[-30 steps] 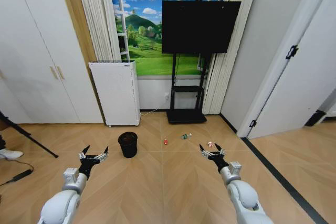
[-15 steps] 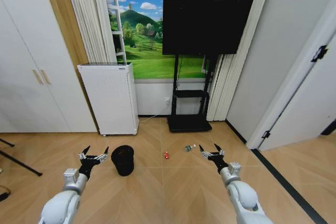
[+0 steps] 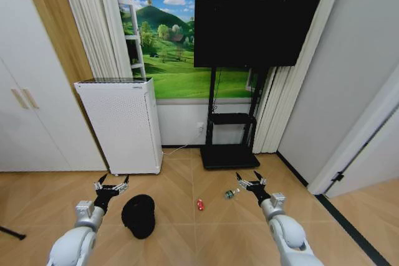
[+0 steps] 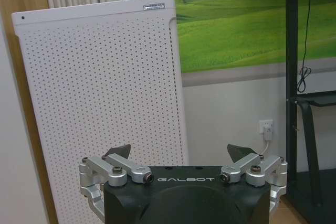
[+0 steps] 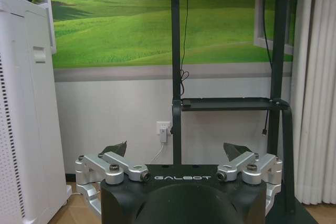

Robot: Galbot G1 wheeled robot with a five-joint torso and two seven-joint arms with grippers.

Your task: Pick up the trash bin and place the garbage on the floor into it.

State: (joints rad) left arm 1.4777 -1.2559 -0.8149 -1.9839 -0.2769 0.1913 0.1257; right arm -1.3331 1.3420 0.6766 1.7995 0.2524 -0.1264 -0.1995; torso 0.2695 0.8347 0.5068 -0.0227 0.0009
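Observation:
The black round trash bin (image 3: pixel 138 215) stands on the wooden floor just ahead and slightly right of my left gripper (image 3: pixel 112 182), which is held out open and empty. A small red can (image 3: pixel 200 204) lies on the floor between my two arms. A greenish bottle (image 3: pixel 231 194) lies beside my right gripper (image 3: pixel 251 179), also open and empty. In the left wrist view the left gripper (image 4: pixel 181 153) points at the white perforated appliance (image 4: pixel 105 103). In the right wrist view the right gripper (image 5: pixel 176 150) points at the black TV stand (image 5: pixel 176 103).
The tall white perforated appliance (image 3: pixel 118 126) stands against the wall behind the bin. A black TV (image 3: pixel 255 23) on its stand (image 3: pixel 227 154) is to the right of it. Cupboard doors (image 3: pixel 31 91) line the left, a white wall (image 3: pixel 368 91) the right.
The whole picture has shifted: the camera has come closer to the far wall, so the bin and litter sit nearer and lower. Both arms keep the same open pose.

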